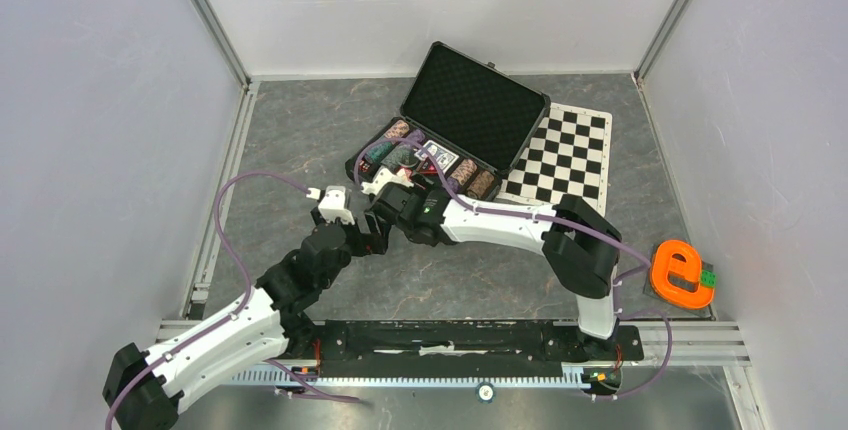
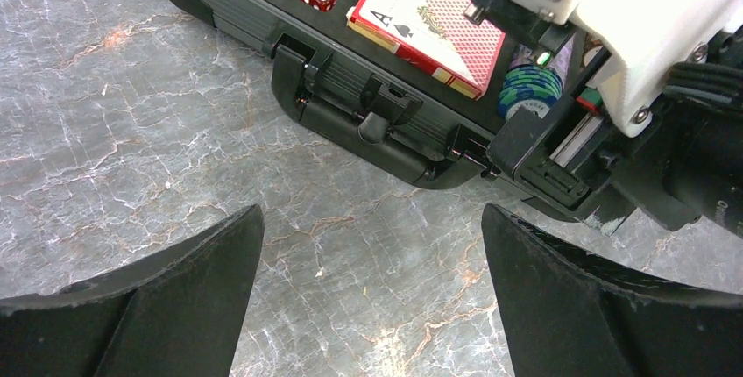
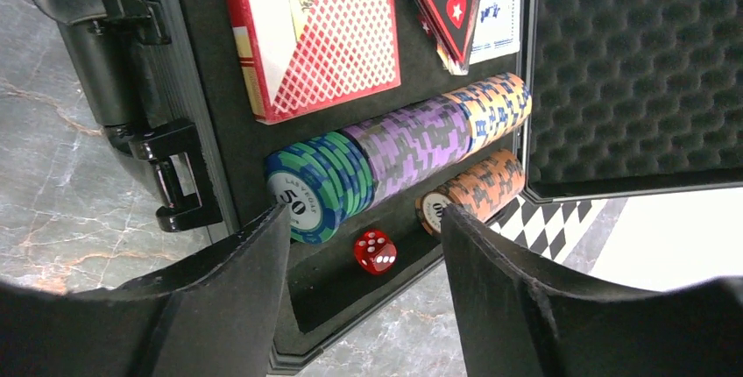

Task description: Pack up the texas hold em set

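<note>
texas hold em set case (image 1: 455, 100) is lying open on the desk (image 1: 300, 130), the right claw (image 3: 364, 219) is hanging released over the case's chips (image 3: 412, 140), the left claw (image 2: 372, 215) released before its latches (image 2: 381, 114), and its askew red deck (image 2: 429, 31) is likely threatening to jam the lid (image 3: 631, 70).

The worktop (image 1: 300, 130) before me is grey marbled stone with pale veins. Far out on my right a black-and-white chequered mat (image 1: 570, 155) lies flat on it. Nearer, at my right edge, an orange e-shaped piece (image 1: 682, 273) rests just beside the metal rail (image 1: 690, 333), with a small green block (image 1: 709, 278) against its right side. White walls (image 1: 90, 100) stand on three sides.
</note>
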Tool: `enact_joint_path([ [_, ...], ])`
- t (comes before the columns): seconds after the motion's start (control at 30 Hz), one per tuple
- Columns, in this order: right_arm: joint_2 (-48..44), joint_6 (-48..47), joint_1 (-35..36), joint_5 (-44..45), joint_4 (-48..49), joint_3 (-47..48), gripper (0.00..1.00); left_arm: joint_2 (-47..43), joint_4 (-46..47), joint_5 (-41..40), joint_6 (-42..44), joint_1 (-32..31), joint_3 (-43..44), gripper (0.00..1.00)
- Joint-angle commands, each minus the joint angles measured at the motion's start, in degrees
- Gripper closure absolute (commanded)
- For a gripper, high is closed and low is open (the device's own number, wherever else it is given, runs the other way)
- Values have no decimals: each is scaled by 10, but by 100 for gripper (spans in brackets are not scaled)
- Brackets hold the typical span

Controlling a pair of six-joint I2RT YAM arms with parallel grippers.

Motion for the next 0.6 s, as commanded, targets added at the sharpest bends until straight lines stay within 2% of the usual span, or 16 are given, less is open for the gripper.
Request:
enact_joint_path([
  [0.0,4,8,-2,36,-30,32,29,0,32,3,17,4,2,0],
  [0.17,20,8,-13,18,-53,42,27,7,33,6,16,4,5,0],
  [0.37,26,29,-14,38,-65,52,28,8,30,0,12,4,6,0],
  [0.57,-2,34,-13,-28,-41,54,27,-19,-35,-93,-23,11,14,0],
])
